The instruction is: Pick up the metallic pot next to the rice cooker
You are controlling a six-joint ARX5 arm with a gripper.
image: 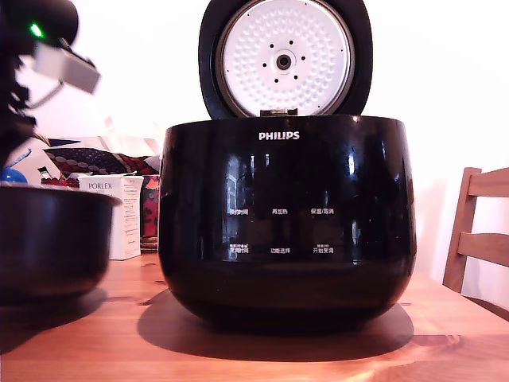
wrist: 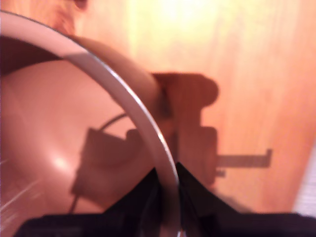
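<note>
My claw (wrist: 168,180) straddles the pot (image: 48,239) rim, one finger inside, one outside, seemingly clamped. The pot sits beside the cooker (image: 286,223); I should lift straight, keeping it level.

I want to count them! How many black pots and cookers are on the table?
2. The big rice cooker sits in the middle of the exterior view; the smaller metallic pot is at that view's left, cut off by the edge. Others may be hidden behind.
</note>
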